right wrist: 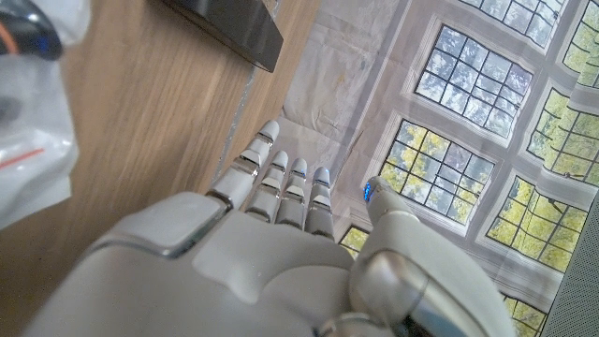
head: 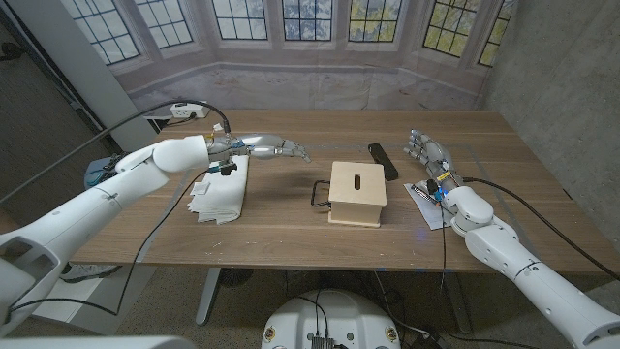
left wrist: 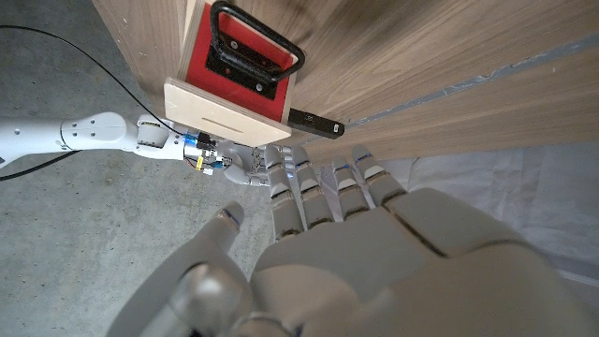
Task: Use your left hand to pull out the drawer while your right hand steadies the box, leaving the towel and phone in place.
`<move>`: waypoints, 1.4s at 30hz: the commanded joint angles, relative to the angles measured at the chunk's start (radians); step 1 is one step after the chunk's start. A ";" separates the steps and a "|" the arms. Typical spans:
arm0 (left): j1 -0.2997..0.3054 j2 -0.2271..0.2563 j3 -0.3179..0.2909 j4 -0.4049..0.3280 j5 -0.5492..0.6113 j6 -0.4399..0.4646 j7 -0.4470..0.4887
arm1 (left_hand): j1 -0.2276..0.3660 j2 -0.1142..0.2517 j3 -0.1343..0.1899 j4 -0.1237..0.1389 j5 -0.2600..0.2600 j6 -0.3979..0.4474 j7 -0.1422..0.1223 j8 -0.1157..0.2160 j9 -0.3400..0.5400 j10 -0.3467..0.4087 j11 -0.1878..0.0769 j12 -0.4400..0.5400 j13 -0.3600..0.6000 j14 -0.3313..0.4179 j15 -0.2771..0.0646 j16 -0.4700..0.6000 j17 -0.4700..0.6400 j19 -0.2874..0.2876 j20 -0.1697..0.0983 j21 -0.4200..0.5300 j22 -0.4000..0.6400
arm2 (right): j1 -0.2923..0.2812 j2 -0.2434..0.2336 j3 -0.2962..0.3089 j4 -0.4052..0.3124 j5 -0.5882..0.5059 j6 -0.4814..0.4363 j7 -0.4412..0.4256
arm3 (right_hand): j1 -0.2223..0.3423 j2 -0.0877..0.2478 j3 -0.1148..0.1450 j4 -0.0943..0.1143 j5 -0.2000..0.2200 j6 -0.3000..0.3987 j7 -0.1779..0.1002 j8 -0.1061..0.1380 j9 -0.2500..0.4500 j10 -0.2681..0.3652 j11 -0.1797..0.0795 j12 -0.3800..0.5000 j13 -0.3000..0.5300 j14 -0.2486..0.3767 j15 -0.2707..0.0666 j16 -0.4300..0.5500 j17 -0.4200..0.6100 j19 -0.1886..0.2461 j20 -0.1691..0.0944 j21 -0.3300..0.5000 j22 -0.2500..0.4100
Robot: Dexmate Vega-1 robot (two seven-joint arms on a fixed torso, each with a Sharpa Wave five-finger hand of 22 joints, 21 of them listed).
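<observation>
1. My left hand (head: 279,147) hovers with its fingers spread, grasping nothing, over the bare table between the towel (head: 222,190) and the box.
2. The box (head: 357,192) sits mid-worktop, its drawer handle (head: 318,194) facing my left; the phone (head: 382,160) lies just behind.
3. My right hand (head: 427,152) is released, well right of the box.

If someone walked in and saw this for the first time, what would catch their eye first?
Most likely the small wooden box at the table's middle, with a black drawer handle sticking out toward the robot's left. Next, the two pale hands held apart from it: the left hand hovers just right of the white towel, the right hand is raised on the other side. A dark phone lies just behind the box.
</observation>
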 commanded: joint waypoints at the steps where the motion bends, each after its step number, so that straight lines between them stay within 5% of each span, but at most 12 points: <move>1: -0.059 0.005 0.015 -0.021 0.072 -0.017 -0.041 | -0.010 0.000 0.003 0.008 0.002 0.039 0.001 0.008 0.000 0.028 -0.002 0.007 0.002 0.025 0.002 0.003 -0.001 0.005 -0.001 -0.004 0.003 | -0.012 0.005 0.007 0.001 0.010 0.000 -0.007 | 0.009 -0.001 0.002 -0.006 0.007 0.010 0.002 0.004 0.004 0.009 0.000 0.003 0.001 0.006 -0.010 0.006 0.002 0.006 0.004 0.005 0.002; 7: -0.106 -0.001 0.031 -0.024 0.138 -0.022 -0.065 | -0.019 -0.001 0.005 0.014 0.002 0.070 0.001 0.009 0.000 0.060 -0.006 0.011 0.001 0.044 0.005 0.002 -0.001 0.006 -0.003 -0.005 0.003 | -0.010 0.006 0.008 0.005 0.014 0.002 -0.004 | 0.009 0.000 0.002 -0.005 0.007 0.013 0.003 0.005 0.004 0.011 0.001 0.003 0.001 0.008 -0.008 0.007 0.002 0.007 0.005 0.005 0.002; 12: -0.132 -0.009 0.042 -0.027 0.166 -0.016 -0.080 | -0.029 0.000 0.008 0.019 0.003 0.092 -0.005 0.006 0.000 0.077 -0.008 0.008 0.000 0.062 0.053 0.000 -0.003 0.002 0.006 -0.007 0.002 | -0.008 0.008 0.008 0.009 0.016 0.004 -0.002 | 0.009 0.000 0.001 -0.005 0.007 0.013 0.004 0.004 0.004 0.012 0.001 0.004 0.001 0.010 -0.007 0.008 0.003 0.008 0.005 0.005 0.002; 18: -0.149 -0.012 0.050 -0.039 0.205 -0.009 -0.082 | -0.037 0.001 0.013 0.022 0.004 0.126 -0.004 0.008 0.000 0.111 -0.014 0.011 -0.001 0.074 0.071 -0.005 -0.005 -0.007 0.012 -0.010 0.002 | -0.012 0.010 0.012 0.012 0.019 0.006 -0.007 | 0.009 0.000 0.001 -0.005 0.007 0.014 0.004 0.004 0.004 0.011 0.002 0.003 0.001 0.010 -0.007 0.009 0.003 0.008 0.006 0.005 0.002; 42: -0.185 -0.022 0.088 -0.047 0.216 -0.006 -0.147 | -0.070 -0.002 0.029 0.025 0.007 0.282 0.011 0.016 0.000 0.279 -0.028 0.024 -0.005 0.152 0.041 -0.010 -0.007 -0.026 0.000 -0.014 0.001 | -0.018 0.023 0.021 0.027 0.020 0.025 -0.023 | 0.009 0.000 0.000 -0.004 0.007 0.020 0.006 0.005 0.004 0.016 0.002 0.004 0.002 0.012 -0.004 0.012 0.005 0.008 0.008 0.005 0.002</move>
